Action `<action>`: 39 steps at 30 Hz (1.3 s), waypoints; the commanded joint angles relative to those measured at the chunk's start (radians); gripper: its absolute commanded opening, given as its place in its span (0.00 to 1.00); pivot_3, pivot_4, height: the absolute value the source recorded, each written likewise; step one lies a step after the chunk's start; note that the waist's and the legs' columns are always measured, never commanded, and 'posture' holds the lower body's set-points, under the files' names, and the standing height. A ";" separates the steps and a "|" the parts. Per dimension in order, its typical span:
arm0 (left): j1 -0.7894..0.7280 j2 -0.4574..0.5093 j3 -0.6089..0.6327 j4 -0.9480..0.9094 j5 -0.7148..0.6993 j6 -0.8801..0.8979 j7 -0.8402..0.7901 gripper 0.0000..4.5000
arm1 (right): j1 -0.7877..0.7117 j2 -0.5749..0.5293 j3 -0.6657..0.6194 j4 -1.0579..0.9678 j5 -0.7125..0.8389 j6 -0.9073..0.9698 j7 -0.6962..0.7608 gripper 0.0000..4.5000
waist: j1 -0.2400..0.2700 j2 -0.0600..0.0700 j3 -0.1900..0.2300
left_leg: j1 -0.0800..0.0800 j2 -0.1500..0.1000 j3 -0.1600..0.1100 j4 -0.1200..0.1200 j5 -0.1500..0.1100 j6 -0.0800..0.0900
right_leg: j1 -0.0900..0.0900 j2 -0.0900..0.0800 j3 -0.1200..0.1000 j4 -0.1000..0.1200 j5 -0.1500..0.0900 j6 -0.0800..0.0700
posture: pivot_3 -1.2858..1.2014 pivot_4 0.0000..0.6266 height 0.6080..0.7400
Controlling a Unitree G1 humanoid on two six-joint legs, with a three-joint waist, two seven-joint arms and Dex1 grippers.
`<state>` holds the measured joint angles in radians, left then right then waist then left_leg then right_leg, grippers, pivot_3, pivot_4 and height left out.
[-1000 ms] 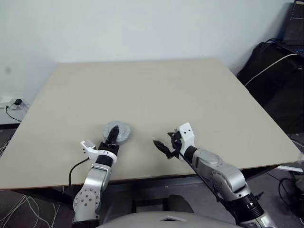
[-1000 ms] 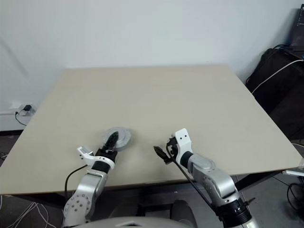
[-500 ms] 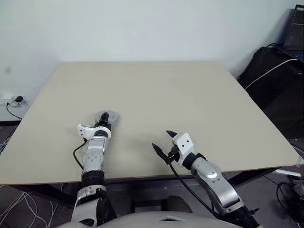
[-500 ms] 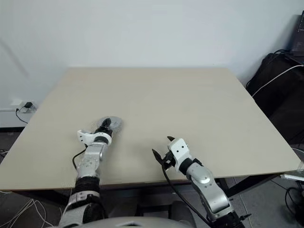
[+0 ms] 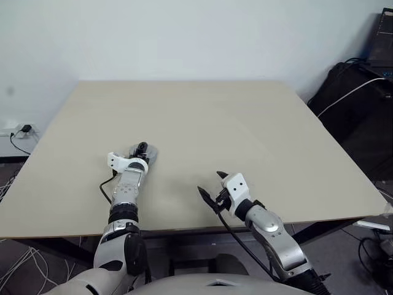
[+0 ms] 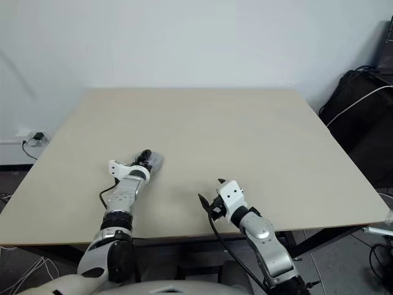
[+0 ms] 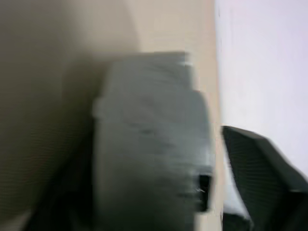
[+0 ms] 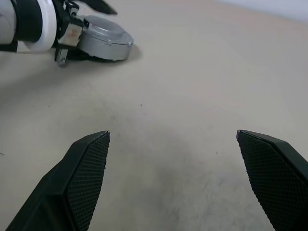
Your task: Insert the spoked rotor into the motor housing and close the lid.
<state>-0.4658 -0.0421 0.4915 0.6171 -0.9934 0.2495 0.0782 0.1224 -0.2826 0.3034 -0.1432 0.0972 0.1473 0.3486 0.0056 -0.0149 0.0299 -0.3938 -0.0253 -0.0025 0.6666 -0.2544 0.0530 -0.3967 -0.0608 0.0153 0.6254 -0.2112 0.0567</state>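
The round silver-grey lid (image 8: 102, 32) lies flat on top of the motor housing (image 8: 109, 51), whose inside is hidden. This closed unit (image 5: 145, 152) rests on the table at the near left. My left gripper (image 5: 142, 149) is open and reaches over it. The unit sits between the spread fingers (image 7: 260, 183), and a gap shows beside it. The spoked rotor is hidden. My right gripper (image 5: 209, 182) hovers open and empty above bare tabletop near the front edge, to the right of the unit. Its fingertips (image 8: 91, 154) stand wide apart.
The beige table (image 5: 233, 123) stretches far ahead and to the right. A dark bag with a white cable (image 5: 353, 92) stands on the floor past the table's right edge. A wall socket with a plug (image 5: 18, 131) is at the left.
My left arm has stretched forward with the lidded unit, and its fingers have since spread apart. The right gripper has stayed where it was, open. The camera view has shifted.
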 commanded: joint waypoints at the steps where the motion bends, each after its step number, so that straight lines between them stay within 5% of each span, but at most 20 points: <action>1: 0.097 -0.019 -0.030 -0.130 0.034 0.102 0.063 0.99 | -0.009 0.009 -0.024 -0.028 -0.007 0.008 -0.002 1.00 | -0.008 0.001 -0.003 | 0.000 0.000 0.000 0.000 0.000 0.000 | 0.000 0.000 0.000 0.000 0.000 0.000 | 0.52 0.00 1.00; 10: 0.538 0.018 -0.163 -0.641 -0.029 0.517 0.129 0.99 | -0.021 0.028 -0.029 -0.029 0.000 0.051 0.022 1.00 | -0.017 0.013 -0.019 | 0.008 0.000 0.001 -0.004 -0.007 -0.005 | 0.000 -0.003 0.001 0.000 -0.004 -0.002 | 0.52 0.00 1.00; 14: 0.685 0.075 -0.221 -0.825 0.014 0.557 0.099 0.99 | -0.024 0.035 -0.051 -0.036 0.027 0.076 0.037 1.00 | -0.020 0.014 -0.019 | 0.016 0.001 0.001 -0.005 -0.009 -0.005 | 0.007 -0.010 0.001 0.000 -0.010 0.003 | 0.52 0.00 1.00; 19: 0.848 0.161 -0.408 -1.002 0.408 0.170 -0.066 0.99 | -0.001 0.085 -0.111 -0.041 0.064 0.016 0.018 1.00 | -0.029 0.016 -0.014 | 0.016 0.001 0.001 -0.008 -0.009 -0.006 | 0.004 -0.010 0.002 0.001 -0.011 0.002 | 0.52 0.00 1.00; 27: 0.968 0.134 -0.547 -0.862 1.014 -0.446 0.077 0.99 | 0.056 0.104 -0.158 0.008 -0.055 -0.185 -0.091 1.00 | -0.011 0.018 -0.011 | 0.007 0.000 0.001 -0.011 -0.009 -0.006 | -0.004 -0.016 0.001 0.000 -0.012 0.001 | 0.52 0.00 1.00; 31: 0.964 0.115 -0.578 -0.783 1.128 -0.584 0.110 0.99 | 0.067 0.118 -0.171 0.035 -0.098 -0.245 -0.146 1.00 | -0.005 0.017 -0.012 | -0.001 -0.001 0.001 -0.010 -0.009 -0.006 | -0.012 -0.016 0.000 0.001 -0.010 -0.001 | 0.52 0.00 1.00; 39: 0.927 0.090 -0.574 -0.728 1.140 -0.622 0.090 0.99 | 0.097 0.181 -0.206 0.099 -0.153 -0.412 -0.274 1.00 | -0.002 0.018 -0.012 | -0.001 0.000 0.001 -0.009 -0.009 -0.005 | -0.012 -0.015 -0.003 0.002 -0.012 0.001 | 0.52 0.00 1.00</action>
<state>0.4775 0.0484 -0.0863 -0.1034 0.1405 -0.3427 0.1739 0.2243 -0.1102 0.1170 -0.0369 -0.0479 -0.2073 0.1056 0.0038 0.0028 0.0180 -0.3946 -0.0258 -0.0009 0.6574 -0.2633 0.0480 -0.4087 -0.0754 0.0120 0.6269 -0.2227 0.0579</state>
